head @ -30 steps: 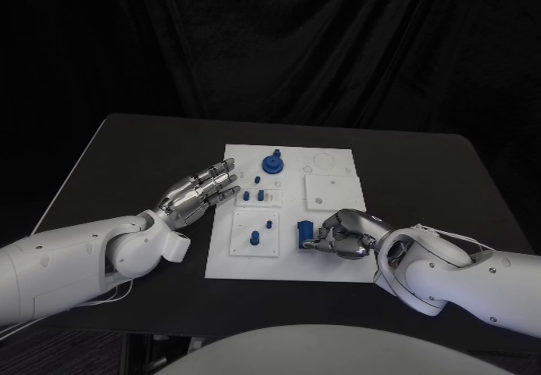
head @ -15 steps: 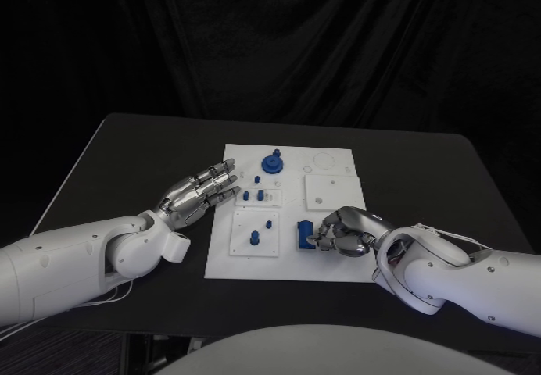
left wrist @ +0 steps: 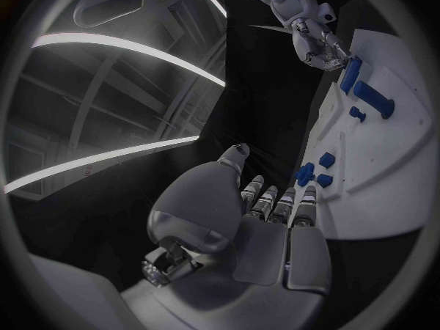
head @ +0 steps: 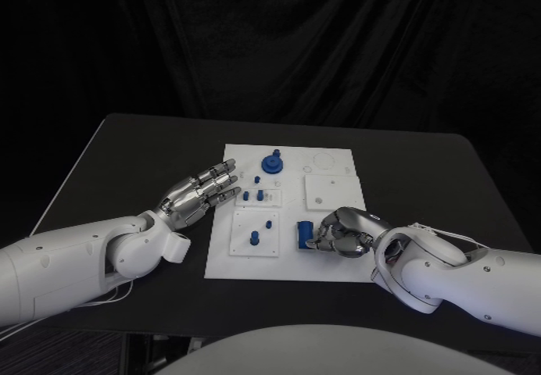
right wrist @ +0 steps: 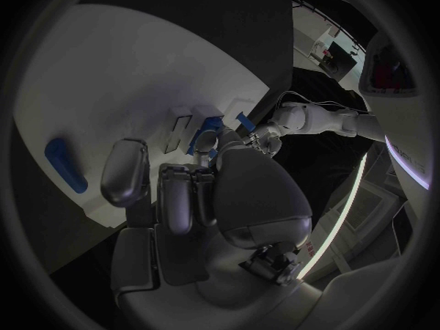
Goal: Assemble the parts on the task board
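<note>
Item: right hand [head: 342, 232] curled beside blue block [head: 304, 234], whether gripping unclear, seemingly to seat it on task board [head: 338, 266]; left hand [head: 203, 191] spread, holding nothing, waiting at the board's edge

the left arm comes in low from the near left side, its left hand [head: 201, 192] flat with fingers stretched out and slightly apart, holding nothing. the right arm bends in from the near right side, its right hand [head: 342, 232] curled with fingers tucked downward.
</note>
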Tool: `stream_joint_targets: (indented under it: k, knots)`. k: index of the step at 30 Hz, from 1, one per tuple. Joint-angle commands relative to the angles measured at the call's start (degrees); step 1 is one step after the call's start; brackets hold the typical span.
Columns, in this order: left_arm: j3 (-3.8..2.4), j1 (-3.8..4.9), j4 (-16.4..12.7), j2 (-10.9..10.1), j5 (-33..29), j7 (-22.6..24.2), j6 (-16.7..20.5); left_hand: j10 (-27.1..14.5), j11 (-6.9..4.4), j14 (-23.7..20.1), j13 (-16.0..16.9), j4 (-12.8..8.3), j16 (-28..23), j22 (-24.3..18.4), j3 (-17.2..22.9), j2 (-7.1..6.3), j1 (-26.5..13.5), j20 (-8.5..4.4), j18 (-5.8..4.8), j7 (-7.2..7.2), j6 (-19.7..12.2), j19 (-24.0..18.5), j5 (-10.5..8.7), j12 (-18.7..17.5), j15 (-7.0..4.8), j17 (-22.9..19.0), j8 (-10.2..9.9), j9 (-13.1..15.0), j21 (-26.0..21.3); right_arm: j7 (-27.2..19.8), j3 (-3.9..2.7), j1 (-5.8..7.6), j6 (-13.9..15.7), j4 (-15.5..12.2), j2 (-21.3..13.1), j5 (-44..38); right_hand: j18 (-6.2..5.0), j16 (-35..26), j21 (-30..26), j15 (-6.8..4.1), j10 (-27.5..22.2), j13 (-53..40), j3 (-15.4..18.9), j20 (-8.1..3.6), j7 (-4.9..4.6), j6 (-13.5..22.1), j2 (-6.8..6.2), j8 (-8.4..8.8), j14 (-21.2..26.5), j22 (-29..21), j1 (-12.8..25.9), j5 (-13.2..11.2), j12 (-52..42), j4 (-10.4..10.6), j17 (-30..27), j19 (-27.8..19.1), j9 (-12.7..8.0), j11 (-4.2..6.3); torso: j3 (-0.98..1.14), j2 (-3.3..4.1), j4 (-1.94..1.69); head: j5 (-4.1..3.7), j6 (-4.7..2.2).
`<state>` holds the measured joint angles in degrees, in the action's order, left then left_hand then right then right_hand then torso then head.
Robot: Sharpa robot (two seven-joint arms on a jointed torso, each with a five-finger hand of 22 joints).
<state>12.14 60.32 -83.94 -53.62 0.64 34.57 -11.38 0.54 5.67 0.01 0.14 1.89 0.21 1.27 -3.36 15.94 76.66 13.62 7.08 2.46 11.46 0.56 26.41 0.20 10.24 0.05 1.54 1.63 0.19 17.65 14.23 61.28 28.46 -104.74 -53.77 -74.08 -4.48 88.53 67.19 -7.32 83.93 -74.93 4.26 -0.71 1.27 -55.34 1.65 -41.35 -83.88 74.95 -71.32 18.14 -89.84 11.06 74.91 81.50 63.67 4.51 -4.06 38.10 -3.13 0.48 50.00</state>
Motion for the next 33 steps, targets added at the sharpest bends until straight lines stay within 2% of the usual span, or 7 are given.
stream_joint_targets:
  k: [1,11,19,23,26,31,33]
  knots:
    - [-0.05,-0.1,-0.08,0.1,-0.1,0.49,-0.85,0.08,-0.23,-0.01,0.07,-0.01,-0.21,0.05,0.3,0.02,-0.64,0.34,0.29,0.36,-0.09,0.02,0.26,0.02,0.39,-0.05,0.23,0.05,0.34,2.2,-0.01,-0.18,-1.29,-0.01,-0.02,-1.6,-0.43,0.03,-0.06,-0.32,6.07,-15.07,0.4,-0.33,0.03,-1.02,-0.86,-1.24,-5.36,8.54,0.11,-0.93,-0.16,-0.12,11.17,0.08,0.86,0.25,0.02,-0.05,-0.05,0.05,0.0]
    - [-0.05,-0.14,-0.07,0.04,-0.1,0.48,-0.89,0.07,-0.24,-0.01,0.07,-0.03,-0.21,0.04,0.38,0.05,-0.65,0.34,0.3,0.37,-0.06,0.02,0.24,0.01,0.39,-0.05,0.23,0.05,0.34,0.69,-0.03,-0.15,0.91,-0.96,-1.46,-2.31,-0.55,-0.29,-0.69,-0.2,6.07,-15.07,2.73,-0.2,-0.1,-2.19,-1.33,-3.5,-5.2,8.37,3.51,-6.29,-0.16,2.04,10.4,-0.18,3.02,0.12,-0.02,-0.1,-0.02,0.01,0.0]
    - [-0.05,-0.16,-0.11,-0.08,-0.1,0.44,-0.57,0.12,-0.22,-0.01,0.09,-0.05,-0.21,0.07,0.45,0.05,-0.68,0.35,0.31,0.39,0.01,0.04,0.23,0.03,0.4,-0.05,0.24,0.06,0.35,-0.16,-0.07,1.36,3.09,-3.01,-5.41,-6.7,-2.4,-3.24,-11.29,0.04,6.07,-15.07,9.04,0.16,0.27,-11.13,-1.77,-12.64,-3.35,5.64,13.51,-8.47,-0.16,5.64,4.14,-5.26,9.07,0.21,0.0,-0.1,0.0,-0.12,0.0]
    - [-0.05,-0.16,-0.11,-0.07,-0.1,0.41,-0.43,0.12,-0.22,-0.01,0.09,-0.05,-0.21,0.07,0.45,0.05,-0.68,0.35,0.31,0.39,0.01,0.04,0.23,0.03,0.4,-0.05,0.24,0.06,0.35,1.29,-0.07,2.52,1.92,-3.69,-7.0,-9.04,-2.76,-4.17,-13.66,0.17,6.07,-15.07,9.96,0.28,0.25,-11.39,-1.92,-11.57,-2.67,5.11,16.21,-9.98,-0.16,5.74,2.29,-6.37,9.04,0.16,-0.04,-0.13,0.01,-0.27,0.0]
    - [-0.05,-0.16,-0.1,-0.01,-0.1,0.4,-0.32,0.15,-0.19,-0.01,0.1,-0.07,-0.21,0.07,0.46,0.02,-0.7,0.36,0.31,0.4,0.07,0.04,0.22,0.05,0.42,-0.05,0.25,0.07,0.36,2.22,-0.06,3.13,0.66,-4.22,-8.23,-11.03,-3.68,-6.58,-21.35,1.61,6.07,-15.07,6.54,1.6,-1.61,-4.29,-6.87,-4.96,-0.41,3.35,19.08,-11.49,-0.16,6.03,-2.1,-10.42,8.4,-1.48,-0.08,-0.18,-0.02,-0.39,0.0]
    - [-0.05,-0.16,-0.15,0.01,-0.1,0.38,-0.24,0.19,-0.17,-0.01,0.11,-0.09,-0.21,0.08,0.49,-0.03,-0.73,0.39,0.31,0.43,0.14,0.05,0.21,0.06,0.45,-0.05,0.27,0.08,0.36,3.64,-0.03,3.57,-2.61,-4.79,-9.91,-13.94,-5.01,-8.13,-31.93,3.64,6.07,-15.07,6.29,3.31,-3.62,6.56,-10.68,-2.8,2.57,1.27,19.19,-12.16,-0.16,6.18,-5.11,-16.45,10.84,-3.72,-0.14,-0.13,-0.06,-0.42,0.0]
    - [-0.05,-0.16,-0.15,0.02,-0.1,0.36,-0.2,0.19,-0.17,-0.01,0.11,-0.09,-0.21,0.08,0.49,-0.03,-0.73,0.39,0.31,0.43,0.14,0.05,0.21,0.06,0.45,-0.05,0.27,0.08,0.36,4.02,-0.02,3.64,-3.86,-4.83,-10.46,-14.55,-5.36,-8.8,-36.2,4.82,5.05,-14.44,6.99,4.31,-4.67,9.51,-11.75,-4.09,5.07,0.77,18.68,-12.5,0.26,6.1,-6.91,-19.91,12.07,-4.65,-0.09,-0.11,0.03,-0.39,0.0]
